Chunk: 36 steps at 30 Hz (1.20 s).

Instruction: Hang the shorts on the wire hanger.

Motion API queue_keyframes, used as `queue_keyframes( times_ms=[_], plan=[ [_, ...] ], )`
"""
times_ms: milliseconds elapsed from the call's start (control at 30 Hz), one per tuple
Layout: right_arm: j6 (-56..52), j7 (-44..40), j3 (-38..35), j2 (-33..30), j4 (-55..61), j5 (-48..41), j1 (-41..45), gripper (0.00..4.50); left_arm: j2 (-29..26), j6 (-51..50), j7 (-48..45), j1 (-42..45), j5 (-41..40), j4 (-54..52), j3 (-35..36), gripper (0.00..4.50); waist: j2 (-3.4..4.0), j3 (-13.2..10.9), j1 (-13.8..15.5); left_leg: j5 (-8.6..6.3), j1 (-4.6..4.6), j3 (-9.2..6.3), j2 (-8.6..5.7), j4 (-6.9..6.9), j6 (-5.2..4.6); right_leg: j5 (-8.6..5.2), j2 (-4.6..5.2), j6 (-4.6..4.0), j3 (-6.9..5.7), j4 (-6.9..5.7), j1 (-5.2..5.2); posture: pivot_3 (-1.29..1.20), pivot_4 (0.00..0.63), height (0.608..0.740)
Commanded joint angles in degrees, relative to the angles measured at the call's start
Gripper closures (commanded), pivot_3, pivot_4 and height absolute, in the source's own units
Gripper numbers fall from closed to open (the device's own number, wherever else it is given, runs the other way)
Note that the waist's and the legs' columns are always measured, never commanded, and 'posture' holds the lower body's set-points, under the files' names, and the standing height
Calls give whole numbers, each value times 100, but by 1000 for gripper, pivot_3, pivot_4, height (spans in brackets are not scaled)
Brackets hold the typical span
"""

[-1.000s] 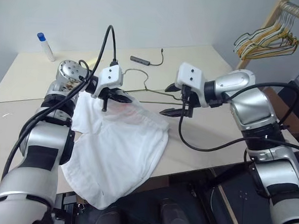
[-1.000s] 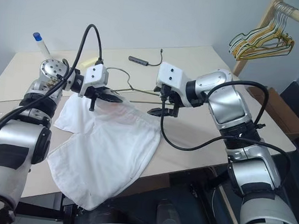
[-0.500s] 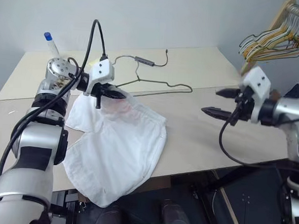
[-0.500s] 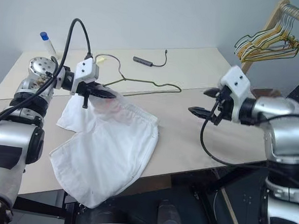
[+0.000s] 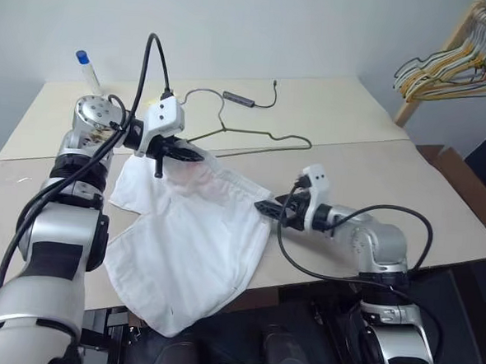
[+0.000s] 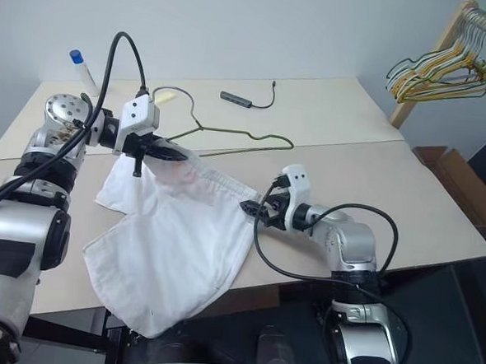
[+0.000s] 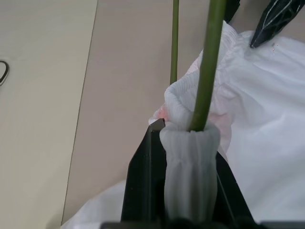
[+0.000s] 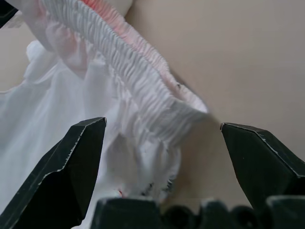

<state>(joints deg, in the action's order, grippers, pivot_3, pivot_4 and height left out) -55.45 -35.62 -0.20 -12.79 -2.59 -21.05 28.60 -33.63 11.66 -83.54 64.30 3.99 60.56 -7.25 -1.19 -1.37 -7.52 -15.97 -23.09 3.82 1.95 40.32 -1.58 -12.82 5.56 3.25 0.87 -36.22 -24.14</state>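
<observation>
While the left hand pinches the shorts on the beige table, the right hand gapes.

1. The left arm reaches forward with its elbow bent and the wrist turned inward, so the left claw points toward the robot's right and slightly downward.
2. The left claw's fingers are pressed together on a bunched fold of the shorts' waistband, holding that corner raised; the wire hanger runs along the pinched fold.
3. The right arm is low and sharply bent, its forearm lying close over the surface.
4. The right claw points toward the robot's left, its two black fingers spread wide, one on either side of the waistband's near corner, gripping nothing.
</observation>
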Motion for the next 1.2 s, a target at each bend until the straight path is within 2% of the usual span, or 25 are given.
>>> queue_keyframes(
  times_ms=[33, 100, 300, 433, 600, 767, 1200],
  plan=[
    [-36, 30, 81, 115, -138, -130, 165, 403, -81, -54, 4, 14, -181, -270, 138, 4491, 0, 0, 31, 0, 0, 0, 0, 0, 0, 0, 0, 0, 0, -1, 0, -64, 0, 740],
    [2, 10, 168, 142, -133, -143, 179, 891, -96, -83, 10, -23, -193, -325, 141, 4491, 0, 0, 46, 0, 1, 1, 0, 1, 0, 0, 0, 0, 0, -3, 0, -52, 0, 740],
    [139, 322, -141, 226, -45, -212, 176, 3090, -164, -140, -6, -156, -242, -469, 129, 4491, 0, 0, 53, 0, 1, -1, 0, 1, 0, 0, -1, 0, 0, -5, 0, -53, 0, 740],
    [320, 170, -263, -171, 239, -191, 74, 4462, -326, -50, -223, -278, -154, -517, 6, 4491, 1, 0, 53, 0, 0, -1, 0, 1, 0, 0, 0, 0, -1, -4, 1, -59, 0, 740],
    [991, 9, -141, -968, 245, 189, 116, 4462, -600, 276, -731, -495, -84, -567, -174, 4491, 1, 0, 51, 0, 2, 1, 0, 1, 0, 0, -1, 0, -1, -3, 1, -79, 0, 740],
    [1491, -336, -61, -1501, 212, 203, 158, 4462, -582, 291, -433, -528, 0, -471, -218, 4491, 1, 1, 50, 0, 3, 1, 0, 1, 0, 0, -1, 0, 0, 0, 3, -78, 0, 740],
    [1849, -683, -50, -1854, 187, 123, 101, 4462, -618, 149, -134, -569, -126, -472, -184, 4491, 0, 1, 56, 0, 2, 1, 0, 1, 0, 0, -1, 0, 0, 0, 3, -76, 0, 740]
  ],
)
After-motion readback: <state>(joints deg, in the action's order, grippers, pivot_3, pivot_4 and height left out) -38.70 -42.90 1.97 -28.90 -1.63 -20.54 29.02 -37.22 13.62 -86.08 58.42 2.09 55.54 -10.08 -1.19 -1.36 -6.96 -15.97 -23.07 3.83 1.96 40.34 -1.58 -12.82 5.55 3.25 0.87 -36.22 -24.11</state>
